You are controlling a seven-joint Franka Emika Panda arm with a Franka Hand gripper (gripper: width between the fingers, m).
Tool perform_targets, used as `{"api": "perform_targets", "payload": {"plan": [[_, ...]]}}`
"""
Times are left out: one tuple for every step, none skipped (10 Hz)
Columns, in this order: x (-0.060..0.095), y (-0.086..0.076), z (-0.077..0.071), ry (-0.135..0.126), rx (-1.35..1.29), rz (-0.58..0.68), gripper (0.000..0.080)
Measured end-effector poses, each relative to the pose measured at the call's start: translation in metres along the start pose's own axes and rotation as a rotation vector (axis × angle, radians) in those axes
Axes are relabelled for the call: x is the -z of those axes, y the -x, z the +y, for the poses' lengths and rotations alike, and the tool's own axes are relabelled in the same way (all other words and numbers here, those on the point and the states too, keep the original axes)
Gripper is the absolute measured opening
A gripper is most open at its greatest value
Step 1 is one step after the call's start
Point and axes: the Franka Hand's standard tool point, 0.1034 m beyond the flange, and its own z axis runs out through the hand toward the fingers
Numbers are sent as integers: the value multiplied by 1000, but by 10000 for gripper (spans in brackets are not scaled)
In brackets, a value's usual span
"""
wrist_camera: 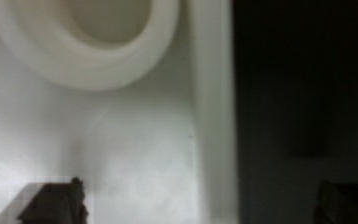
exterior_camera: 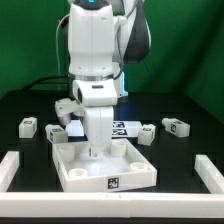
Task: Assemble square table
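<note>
Square tray top at 6 o'clock on black tabletop. End effector low over it, jaws spread wide, gripping nothing. Likely light, rigid, slick plastic; pinch the thin raised rim. Leg blocks loose at 9 and 3 o'clock.

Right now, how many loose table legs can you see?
4. On the exterior view's left: outer left leg, inner left leg. On its right: inner right leg, outer right leg. None looks hidden.

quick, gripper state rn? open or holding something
gripper: open, holding nothing. Its fingers stand wide apart on either side of the rim of the square table top.
</note>
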Motion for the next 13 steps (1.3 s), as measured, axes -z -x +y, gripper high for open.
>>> {"api": "perform_targets", "payload": {"plan": [[0, 1, -1, 0, -1, -1, 561], [0, 1, -1, -1, -1, 0, 561], [0, 1, -1, -2, -2, 0, 329], [-1, 1, -1, -2, -2, 0, 185], [-1, 1, -1, -2, -2, 0, 185], [0, 1, -1, 2, -2, -1, 59], [0, 1, 0, 2, -2, -1, 51], [0, 1, 0, 2, -2, -1, 51], [0, 1, 0, 2, -2, -1, 51], [0, 1, 0, 2, -2, -1, 51], [0, 1, 0, 2, -3, -1, 51], [0, -8, 7, 8, -77, 0, 51], [0, -38, 29, 24, -124, 9, 52]]}}
